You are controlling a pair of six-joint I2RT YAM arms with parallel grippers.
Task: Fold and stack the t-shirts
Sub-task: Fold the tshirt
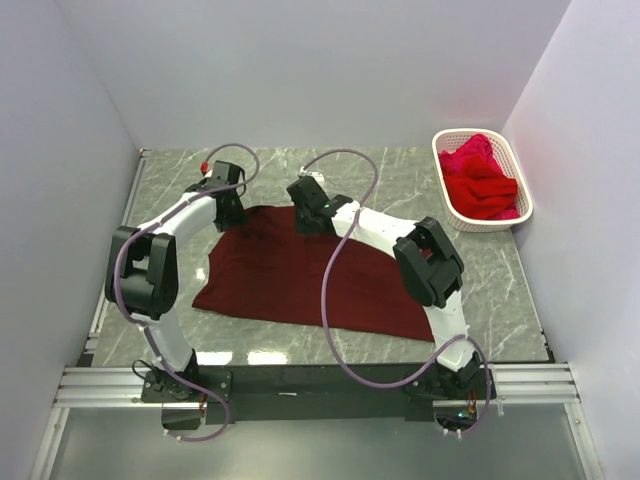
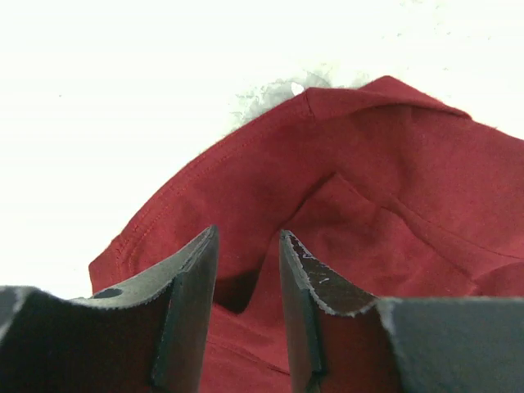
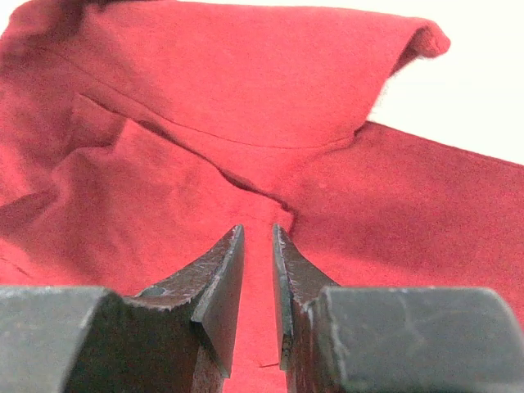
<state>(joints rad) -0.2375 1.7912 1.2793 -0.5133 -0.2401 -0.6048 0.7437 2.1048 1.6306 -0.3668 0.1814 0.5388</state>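
Both end effectors are hovering low over the maroon t-shirt (image 1: 300,280) lying on the marble surface (image 1: 500,290) — left end effector (image 2: 248,278) parted, right end effector (image 3: 258,270) narrowly gapped, gripping nothing — crimson t-shirts (image 1: 480,180) sitting in the white basket (image 1: 447,190)

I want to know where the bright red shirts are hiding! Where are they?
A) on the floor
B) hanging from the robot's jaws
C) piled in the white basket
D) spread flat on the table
C: the bright red shirts sit bunched inside the white basket at the far right corner of the table, while only the dark maroon shirt lies spread on the table.
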